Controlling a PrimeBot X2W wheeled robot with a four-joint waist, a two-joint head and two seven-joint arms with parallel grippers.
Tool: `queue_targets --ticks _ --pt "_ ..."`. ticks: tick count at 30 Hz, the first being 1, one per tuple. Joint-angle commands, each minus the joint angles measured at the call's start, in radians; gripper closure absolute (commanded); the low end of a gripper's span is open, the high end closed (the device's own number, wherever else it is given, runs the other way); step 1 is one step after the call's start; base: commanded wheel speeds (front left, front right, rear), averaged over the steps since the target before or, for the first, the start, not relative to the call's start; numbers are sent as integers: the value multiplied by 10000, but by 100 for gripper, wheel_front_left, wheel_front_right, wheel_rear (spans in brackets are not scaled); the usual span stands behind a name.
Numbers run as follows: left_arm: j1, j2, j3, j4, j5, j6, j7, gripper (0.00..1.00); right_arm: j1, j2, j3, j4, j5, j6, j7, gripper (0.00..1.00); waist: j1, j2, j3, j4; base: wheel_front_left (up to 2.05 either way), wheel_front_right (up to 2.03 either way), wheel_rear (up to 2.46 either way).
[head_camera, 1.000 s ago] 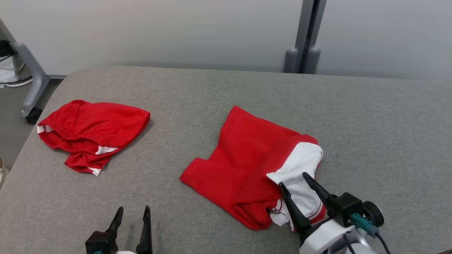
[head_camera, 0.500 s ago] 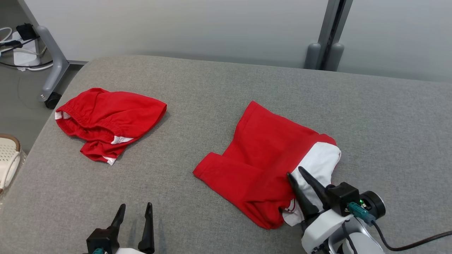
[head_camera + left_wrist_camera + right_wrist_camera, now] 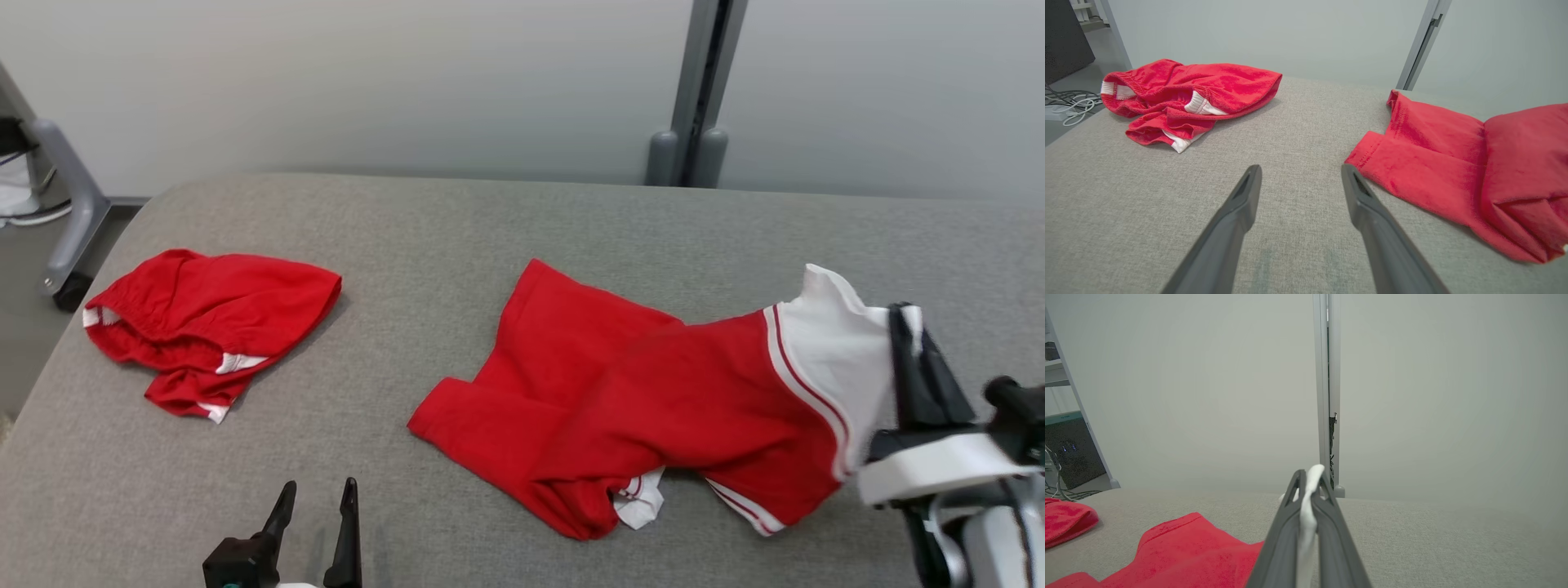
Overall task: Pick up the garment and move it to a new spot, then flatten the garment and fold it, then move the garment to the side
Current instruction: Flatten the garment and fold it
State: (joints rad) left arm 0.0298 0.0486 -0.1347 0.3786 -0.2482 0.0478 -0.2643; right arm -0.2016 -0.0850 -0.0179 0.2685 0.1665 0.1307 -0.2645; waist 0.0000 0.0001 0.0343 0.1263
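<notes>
- Right gripper [image 3: 904, 314]: a second ago it was spread over the white patch of the shirt [image 3: 653, 392]. Now it is clamped tight on that white edge [image 3: 833, 343] and raised out to the right. The wrist view shows white cloth squeezed between its two fingers.
- Shirt: the grabbed end has lifted and stretched right, so the tucked white part has opened out. The red body lies mid-pad, with a small white bit peeking out at its near edge.
- Left gripper [image 3: 319, 490]: unchanged, fingers apart, holding nothing, low near the front edge and apart from the shirt.
- The head camera swung between pictures (background shifts are not object moves).
- My read: the grasp is done and the pick-up has begun. Placing at a new spot, flattening, folding and the side move all remain. A one-edge hold means the rest will likely drag and bunch.
- Shorts [image 3: 216, 314]: a second red piece, crumpled at the far left of the pad, well apart from the shirt and apparently unmoved.
- Pad [image 3: 490, 220]: grey woven fabric, flat, with a rounded far-left corner.
- Room: a plain pale wall [image 3: 326, 82] behind, and a grey upright post [image 3: 700, 82] with two rounded feet at the pad's far edge. At left, a grey frame leg [image 3: 69, 204] with a caster stands on the floor, with cables [image 3: 1069, 116] beside it.
</notes>
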Motion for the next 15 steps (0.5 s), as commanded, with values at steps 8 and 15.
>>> queue_targets --ticks 8,15 --pt "68 37 -234 -41 -223 18 -2 0 785 -285 -1162 75 -70 1 1 100 0 -1 -309 -734 0 0 0" --pt "33 36 -464 6 -206 -34 -2 0 577 -308 -935 107 -64 1 1 100 0 -1 -168 -844 0 0 0"
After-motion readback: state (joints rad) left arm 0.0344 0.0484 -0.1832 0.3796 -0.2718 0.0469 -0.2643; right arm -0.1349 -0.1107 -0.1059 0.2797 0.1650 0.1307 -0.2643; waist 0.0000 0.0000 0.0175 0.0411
